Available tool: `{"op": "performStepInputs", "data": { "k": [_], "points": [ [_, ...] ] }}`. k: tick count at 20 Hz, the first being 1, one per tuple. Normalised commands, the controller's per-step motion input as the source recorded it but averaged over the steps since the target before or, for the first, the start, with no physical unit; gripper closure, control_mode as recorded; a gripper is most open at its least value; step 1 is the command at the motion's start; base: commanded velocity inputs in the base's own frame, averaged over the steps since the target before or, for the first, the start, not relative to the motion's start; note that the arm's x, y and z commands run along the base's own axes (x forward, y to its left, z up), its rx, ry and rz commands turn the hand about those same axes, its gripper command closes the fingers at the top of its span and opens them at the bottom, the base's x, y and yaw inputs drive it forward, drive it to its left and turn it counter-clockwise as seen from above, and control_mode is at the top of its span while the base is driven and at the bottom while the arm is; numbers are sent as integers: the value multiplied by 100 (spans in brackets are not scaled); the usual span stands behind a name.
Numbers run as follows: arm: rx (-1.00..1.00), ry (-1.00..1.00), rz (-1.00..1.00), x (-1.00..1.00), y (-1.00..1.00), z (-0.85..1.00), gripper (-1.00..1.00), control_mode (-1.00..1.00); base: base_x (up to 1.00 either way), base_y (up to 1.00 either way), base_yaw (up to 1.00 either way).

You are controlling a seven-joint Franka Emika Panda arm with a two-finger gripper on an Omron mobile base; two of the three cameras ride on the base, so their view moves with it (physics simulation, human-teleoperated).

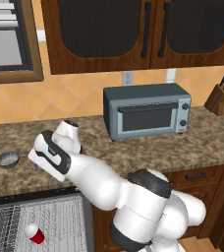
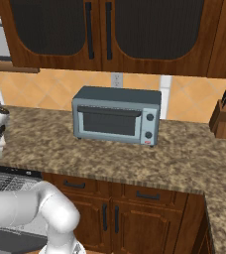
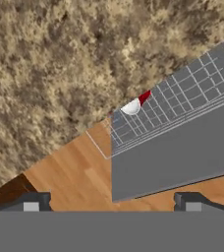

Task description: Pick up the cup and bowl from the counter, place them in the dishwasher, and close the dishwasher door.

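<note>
At left of the left base view, small grey metallic bowl (image 1: pixel 8 159) sits near the speckled granite table (image 1: pixel 207 142) edge; wide-open empty claw (image 3: pixel 112 204) may nudge it off.

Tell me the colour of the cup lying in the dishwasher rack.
The cup is red with a white rim, seen best in the left base view.

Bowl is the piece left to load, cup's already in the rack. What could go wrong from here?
1. The bowl is shallow and low on the counter; the open gripper may slip off its rim.
2. The cup lies on its side in the dishwasher rack; placing the bowl could knock it.
3. The door is down, so closing comes last.
</note>
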Motion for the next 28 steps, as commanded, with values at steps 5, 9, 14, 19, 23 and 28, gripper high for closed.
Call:
{"op": "performStepInputs", "data": {
  "k": [5,9,14,19,23,28],
  "points": [
    [0,4,0,24,3,0,-100,-100,0,0,0],
    [-9,0,2,21,38,0,-100,-100,0,0,0],
    [-19,0,9,45,46,0,-100,-100,0,0,0],
    [-19,0,10,33,33,0,-100,-100,0,0,0],
    [-8,0,1,51,18,-9,-100,-100,0,0,0],
    [-5,0,3,38,19,-23,-100,-100,0,0,0]
  ]
}}
